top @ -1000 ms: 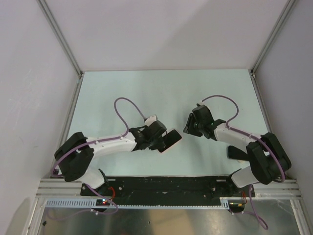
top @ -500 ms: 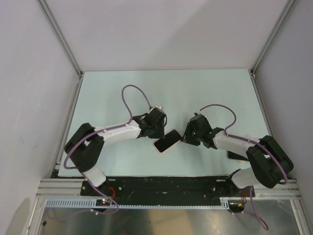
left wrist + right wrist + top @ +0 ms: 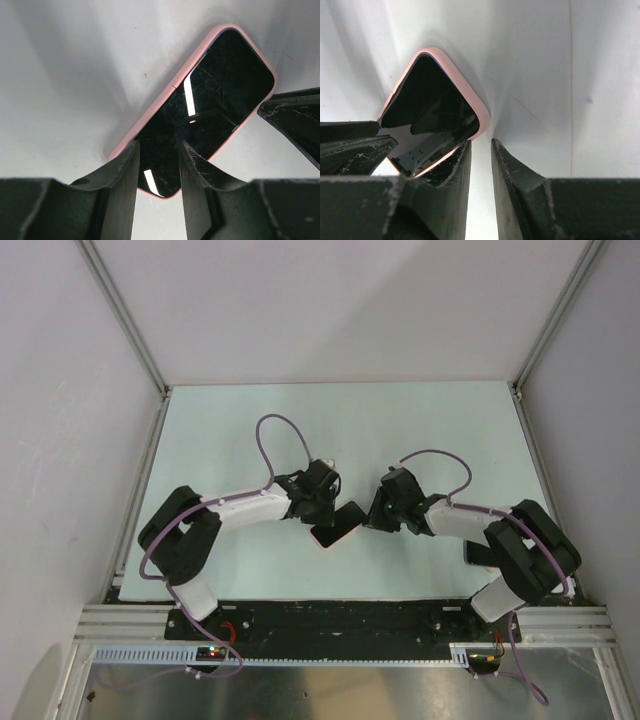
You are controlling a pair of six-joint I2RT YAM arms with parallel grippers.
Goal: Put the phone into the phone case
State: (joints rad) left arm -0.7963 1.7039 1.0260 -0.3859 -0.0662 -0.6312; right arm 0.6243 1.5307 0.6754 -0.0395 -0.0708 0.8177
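Note:
The phone (image 3: 220,90), with its glossy black screen up, lies flat on the table inside the pale pink phone case (image 3: 150,113), whose rim shows all round it. From above the phone (image 3: 337,524) lies between both grippers. My left gripper (image 3: 159,150) (image 3: 325,512) is open, its fingertips over the phone's near end and gripping nothing. My right gripper (image 3: 481,145) (image 3: 375,515) stands at the opposite corner of the phone (image 3: 430,105). Only a narrow empty gap shows between its fingers, and its left finger (image 3: 457,167) touches the case rim (image 3: 467,92).
The pale green table mat (image 3: 300,420) is walled in by white panels and metal frame posts (image 3: 120,315). A small dark object (image 3: 484,554) lies partly under the right arm near its base. The black base rail (image 3: 340,618) runs along the near edge.
The left gripper has moved over the phone on the table and widened its jaws. The right arm has swung in to the phone's other end, and its jaws have narrowed.

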